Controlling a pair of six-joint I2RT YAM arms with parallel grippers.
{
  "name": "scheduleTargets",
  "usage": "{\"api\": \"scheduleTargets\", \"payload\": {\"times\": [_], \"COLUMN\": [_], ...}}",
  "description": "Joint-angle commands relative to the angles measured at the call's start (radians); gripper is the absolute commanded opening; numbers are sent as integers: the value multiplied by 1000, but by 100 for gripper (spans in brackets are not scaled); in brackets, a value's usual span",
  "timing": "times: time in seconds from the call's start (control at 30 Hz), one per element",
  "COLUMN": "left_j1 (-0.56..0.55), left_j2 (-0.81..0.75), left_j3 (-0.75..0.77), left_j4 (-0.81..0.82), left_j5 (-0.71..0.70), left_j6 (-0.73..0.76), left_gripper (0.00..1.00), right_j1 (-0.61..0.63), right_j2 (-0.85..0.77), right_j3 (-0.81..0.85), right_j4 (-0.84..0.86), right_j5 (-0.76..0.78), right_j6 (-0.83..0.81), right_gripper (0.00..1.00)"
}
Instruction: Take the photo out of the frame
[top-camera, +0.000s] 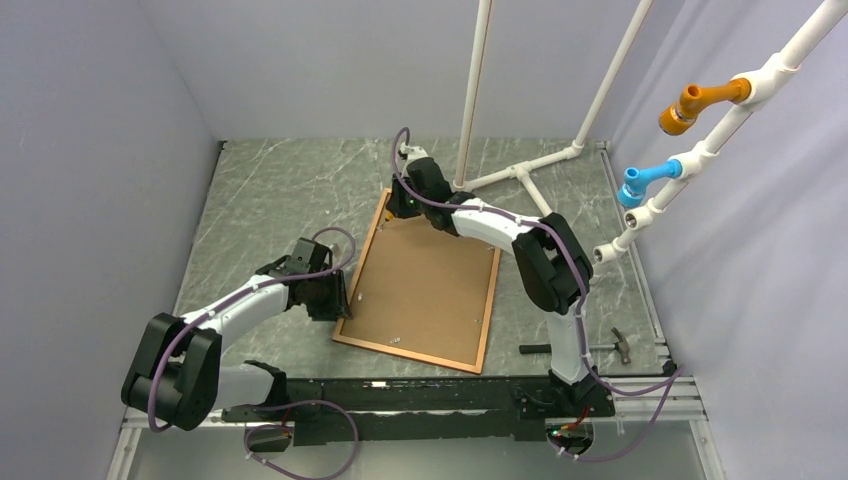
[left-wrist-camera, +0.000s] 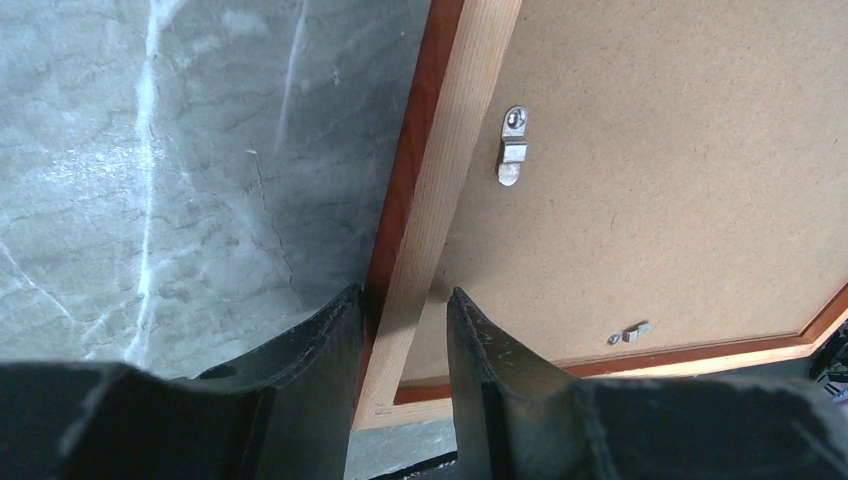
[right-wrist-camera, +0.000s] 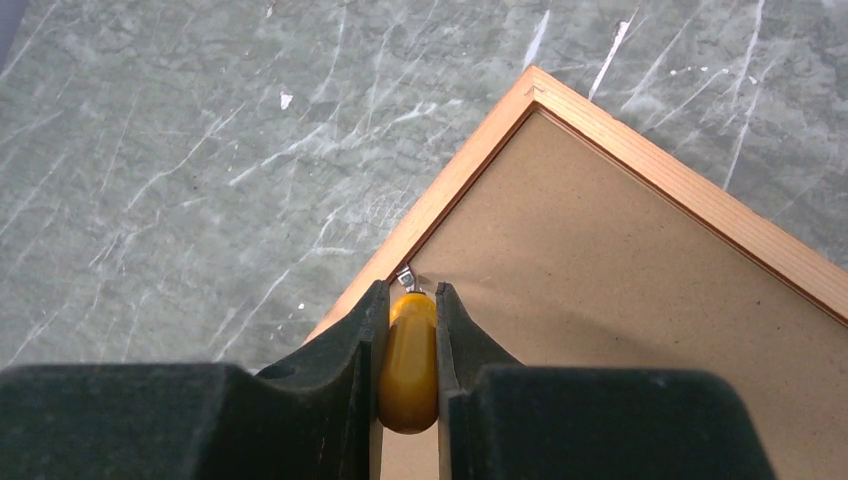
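Note:
The frame (top-camera: 410, 352) lies face down and askew on the marble table, its reddish wood border round the photo's plain brown board back (top-camera: 425, 280); the picture side is hidden. My left gripper (top-camera: 345, 297) is part open around the frame's left rail (left-wrist-camera: 440, 200) near its near-left corner, one finger on the outer edge and the other over the board (left-wrist-camera: 650, 180). My right gripper (right-wrist-camera: 410, 287) is shut on a yellow tool handle (right-wrist-camera: 408, 360) whose tip meets a small metal clip (right-wrist-camera: 406, 275) by the far-left corner. Four more clips (left-wrist-camera: 511, 146) (left-wrist-camera: 630, 333) show on the back.
A white pipe stand (top-camera: 520, 172) rises from the far right of the table, carrying an orange fitting (top-camera: 690, 100) and a blue fitting (top-camera: 640, 182). A hammer (top-camera: 600, 346) lies at the near right beside the right arm's base. Grey walls close in on both sides.

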Motion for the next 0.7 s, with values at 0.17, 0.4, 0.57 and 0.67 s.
{"api": "scheduleTargets", "payload": {"times": [0.17,0.4,0.57,0.67], "left_j1": [-12,-17,-17,-17], "left_j2": [9,15,35,48], "left_j3": [-16,-23,-18,-20], "left_j4": [34,34,35,43], "left_j5": [-11,-26,-42,-44], "left_j6": [-16,-22,-21,-27], "left_gripper": [40,36,32,30], "right_j1": [-12,-12,-11,-11], "right_j2": [55,47,7,4], "right_j3": [56,58,-3,-7], "right_j4": [21,-8,-22,-58], "right_j5": [13,-75,-126,-165], "right_j6": [-36,-41,-36,-49], "right_gripper": [0,0,0,0]}}
